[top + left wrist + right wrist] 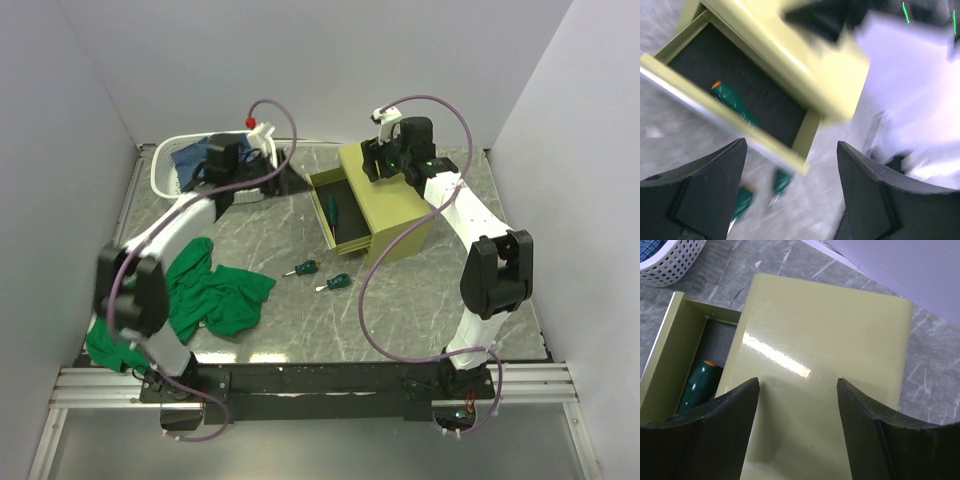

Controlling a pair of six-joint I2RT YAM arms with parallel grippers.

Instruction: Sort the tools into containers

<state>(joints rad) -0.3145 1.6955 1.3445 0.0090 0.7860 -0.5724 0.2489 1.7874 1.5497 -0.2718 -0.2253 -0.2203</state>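
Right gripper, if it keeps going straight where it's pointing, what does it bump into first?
Probably the shiny top of the olive-yellow tool chest, straight ahead between the right gripper's open jaws. The open drawer holding a green screwdriver lies off to its side.
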